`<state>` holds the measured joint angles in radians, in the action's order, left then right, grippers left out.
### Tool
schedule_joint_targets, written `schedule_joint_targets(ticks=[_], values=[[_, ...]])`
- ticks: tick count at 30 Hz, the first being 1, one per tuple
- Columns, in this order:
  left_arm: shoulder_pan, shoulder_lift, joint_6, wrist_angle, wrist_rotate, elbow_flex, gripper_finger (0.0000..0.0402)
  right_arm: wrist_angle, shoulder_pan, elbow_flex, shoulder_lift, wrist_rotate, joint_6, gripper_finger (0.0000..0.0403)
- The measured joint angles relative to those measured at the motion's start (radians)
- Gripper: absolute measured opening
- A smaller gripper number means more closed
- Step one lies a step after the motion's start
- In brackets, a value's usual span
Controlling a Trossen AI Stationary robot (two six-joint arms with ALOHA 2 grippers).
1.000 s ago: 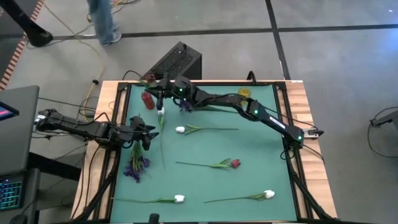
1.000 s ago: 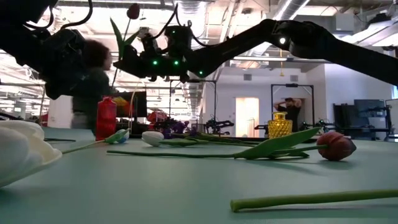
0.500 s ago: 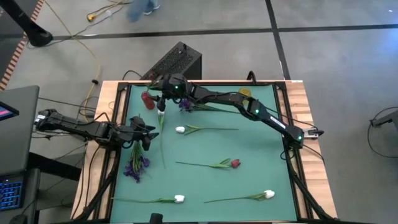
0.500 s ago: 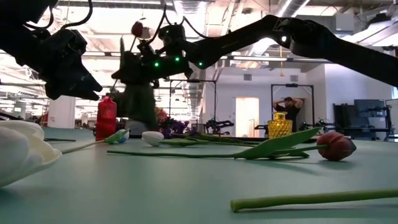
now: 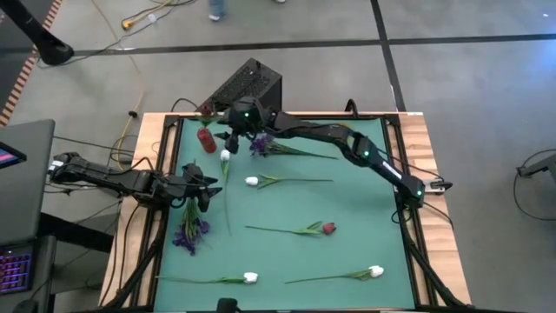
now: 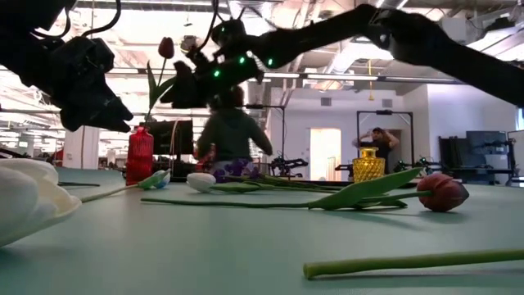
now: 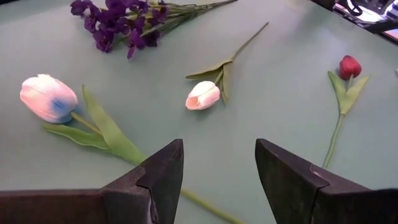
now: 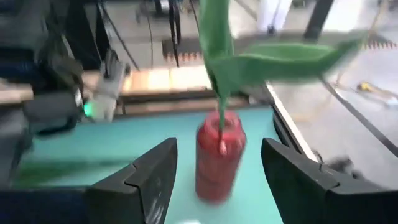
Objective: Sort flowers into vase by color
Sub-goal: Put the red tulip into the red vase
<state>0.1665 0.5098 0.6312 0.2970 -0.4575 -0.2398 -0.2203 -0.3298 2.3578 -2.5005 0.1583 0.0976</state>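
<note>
A red tulip (image 6: 166,47) stands upright with its stem in the red vase (image 5: 206,139) at the far left. My right gripper (image 8: 217,152) hangs open just beside and above that vase (image 8: 219,158), touching nothing. My left gripper (image 5: 202,188) hovers open at the table's left, above the flowers (image 7: 124,149), touching nothing. Other white tulips (image 5: 251,182) (image 5: 250,278) (image 5: 375,271), a red tulip (image 5: 328,228) and purple flowers (image 5: 193,233) (image 5: 259,143) lie flat on the green mat.
A yellow vase (image 5: 340,130) stands at the far edge, right of centre. A black box (image 5: 248,85) sits on the floor behind the table. A person (image 6: 232,131) stands in the room beyond the table. Bare mat lies between the flowers at the centre and right.
My right gripper has opened and let go of the red tulip, then drawn back a little to the right. The tulip has sunk lower and now stands by itself in the red vase.
</note>
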Motion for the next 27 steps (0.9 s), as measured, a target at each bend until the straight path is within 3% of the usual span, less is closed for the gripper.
schedule_joint_targets(ticks=[16,21,27], values=[[0.000,0.000,-0.012,0.000,-0.002,0.000,0.0187,-0.980,-0.069,-0.010,0.257,-0.002,0.188,0.0260],[0.000,0.000,0.056,0.000,0.003,0.000,0.0187,-1.049,-0.096,-0.139,0.364,-0.001,0.165,0.0260],[0.001,0.008,0.008,-0.037,0.114,0.000,0.0187,-0.964,-0.077,-0.472,0.583,0.006,0.108,0.0260]])
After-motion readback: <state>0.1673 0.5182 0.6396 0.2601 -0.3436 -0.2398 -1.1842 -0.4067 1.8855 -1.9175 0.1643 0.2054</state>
